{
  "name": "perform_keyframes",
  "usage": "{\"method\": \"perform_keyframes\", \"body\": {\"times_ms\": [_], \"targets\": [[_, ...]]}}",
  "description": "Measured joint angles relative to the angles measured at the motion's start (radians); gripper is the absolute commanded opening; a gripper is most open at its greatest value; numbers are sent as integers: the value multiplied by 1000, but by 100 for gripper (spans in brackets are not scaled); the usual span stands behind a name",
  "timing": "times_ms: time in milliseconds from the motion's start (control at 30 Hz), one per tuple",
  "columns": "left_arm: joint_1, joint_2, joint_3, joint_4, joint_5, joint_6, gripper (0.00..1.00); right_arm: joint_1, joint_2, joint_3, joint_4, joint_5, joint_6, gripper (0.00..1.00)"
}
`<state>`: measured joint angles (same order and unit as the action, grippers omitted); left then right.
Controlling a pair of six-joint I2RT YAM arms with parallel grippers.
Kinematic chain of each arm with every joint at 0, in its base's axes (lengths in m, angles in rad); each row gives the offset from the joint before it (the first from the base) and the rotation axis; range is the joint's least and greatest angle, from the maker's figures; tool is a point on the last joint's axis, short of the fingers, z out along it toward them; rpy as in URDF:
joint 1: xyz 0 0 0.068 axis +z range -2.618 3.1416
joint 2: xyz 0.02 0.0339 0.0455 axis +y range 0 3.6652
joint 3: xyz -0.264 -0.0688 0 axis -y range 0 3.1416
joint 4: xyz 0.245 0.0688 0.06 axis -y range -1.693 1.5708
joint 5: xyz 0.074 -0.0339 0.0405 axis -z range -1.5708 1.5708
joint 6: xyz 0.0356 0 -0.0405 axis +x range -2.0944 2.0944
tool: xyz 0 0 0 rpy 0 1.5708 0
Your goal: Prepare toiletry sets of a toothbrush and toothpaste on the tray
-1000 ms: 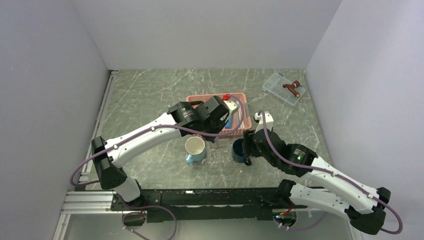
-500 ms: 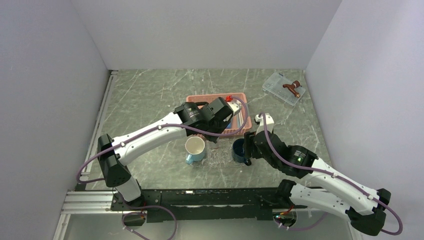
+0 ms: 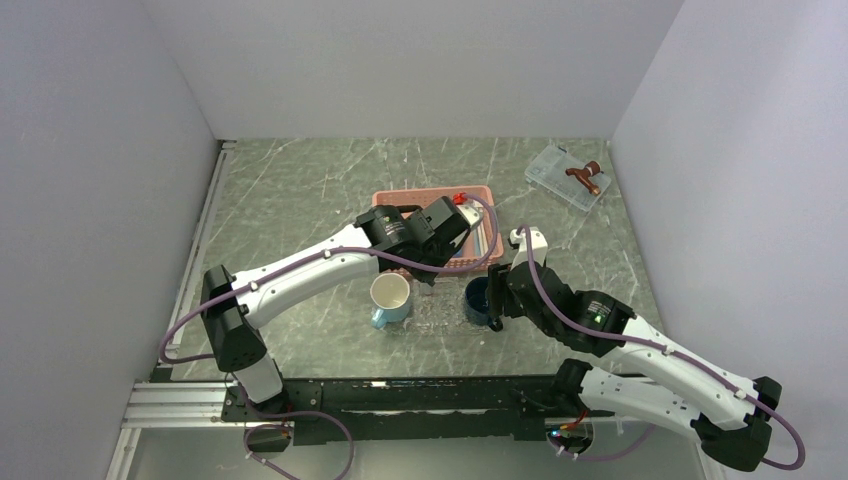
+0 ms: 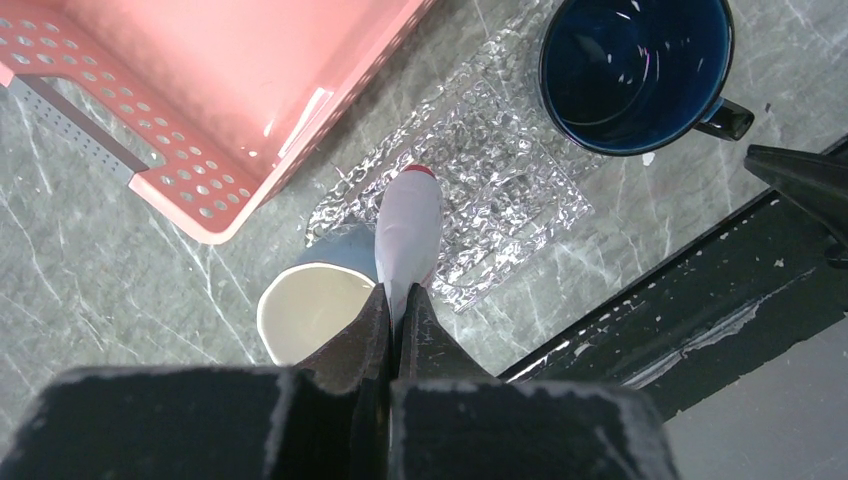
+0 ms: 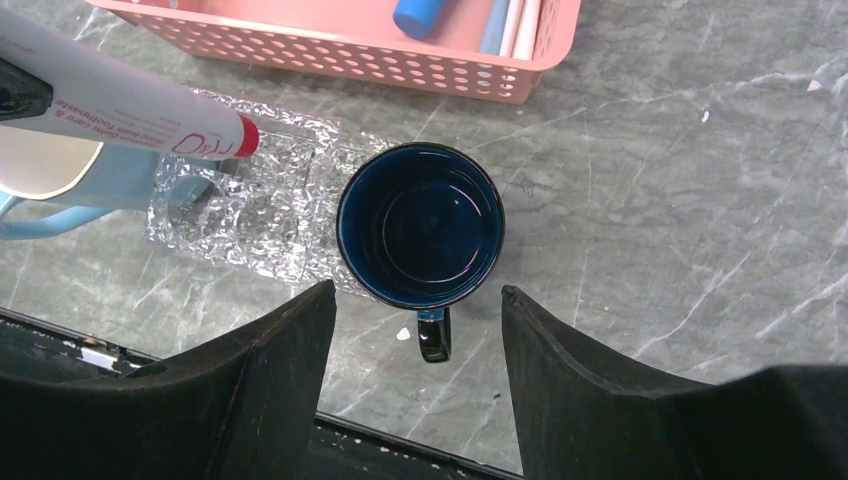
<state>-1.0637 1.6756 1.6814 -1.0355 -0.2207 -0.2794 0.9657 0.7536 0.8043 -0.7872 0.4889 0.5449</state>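
A: Overhead?
B: The left jaws are hidden beneath the wrist. The tray [image 3: 432, 318] lies near it, between a pale mug [image 3: 390, 297] and a dark mug [image 3: 478, 300].
A: Left wrist?
B: They clamp a white red-capped tube [image 4: 408, 235], its cap above the tray ahead.
A: Right wrist?
B: The right jaws gape, empty. The dark mug sits just ahead, with toothbrushes [image 5: 522, 22] in the basket [image 5: 350, 55] beyond.

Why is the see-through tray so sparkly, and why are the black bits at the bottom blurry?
Left wrist view: the bumpy tray glints in the light; the left gripper, shut on the tube, looks soft, probably too near the lens. Right wrist view: the open right gripper is soft-edged too, the mug sharp. Top view: even light.
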Motion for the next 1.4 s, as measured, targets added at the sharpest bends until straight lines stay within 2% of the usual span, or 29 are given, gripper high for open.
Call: {"method": "perform_keyframes", "body": {"times_ms": [1400], "targets": [[-9, 26, -40, 21, 21, -4, 0, 0, 20, -9, 2, 0, 2, 64]]}}
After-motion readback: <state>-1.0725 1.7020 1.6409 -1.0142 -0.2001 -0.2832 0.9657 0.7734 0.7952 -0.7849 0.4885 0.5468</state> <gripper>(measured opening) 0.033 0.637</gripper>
